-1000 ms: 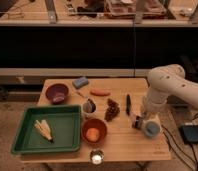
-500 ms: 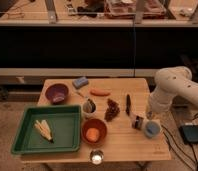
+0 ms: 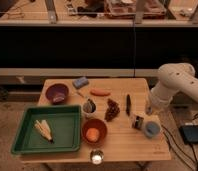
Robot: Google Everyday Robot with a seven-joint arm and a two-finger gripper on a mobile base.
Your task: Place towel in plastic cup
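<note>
**We are watching the gripper (image 3: 146,113) of the white robot arm (image 3: 178,85) hovering by the right edge of the wooden table (image 3: 127,146).**
A small dark object (image 3: 137,121) is lying just left of the light-blue plastic cup (image 3: 152,129), toward the front right corner, with the gripper just behind it. The gripper is together, but we are not able to tell whether it is clamped on anything thin.
</note>
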